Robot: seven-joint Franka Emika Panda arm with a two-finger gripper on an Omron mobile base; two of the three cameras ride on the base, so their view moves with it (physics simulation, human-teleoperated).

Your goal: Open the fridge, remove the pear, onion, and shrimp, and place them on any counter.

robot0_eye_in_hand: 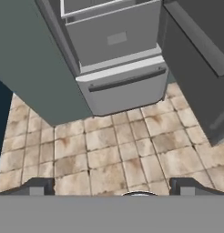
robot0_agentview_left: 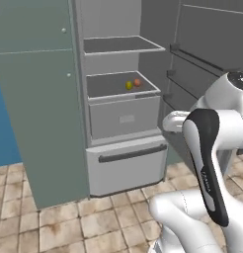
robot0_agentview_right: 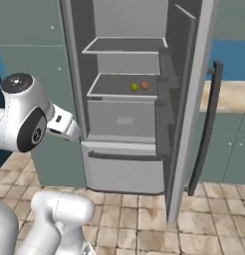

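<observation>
Fridge door wide, one pear beside one onion on a shelf, hand fingers apart

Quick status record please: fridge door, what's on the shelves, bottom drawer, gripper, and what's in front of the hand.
fridge door: fridge stands open, door swung to the right, dark bar handle on its outer face
middle shelf: pear and onion side by side, pear on the left
top shelf: nothing visible on it
shrimp: cannot make it out
bottom drawer: drawer closed
gripper: gripper open, holding nothing
hand view ahead: tiled floor, then the drawer front
</observation>
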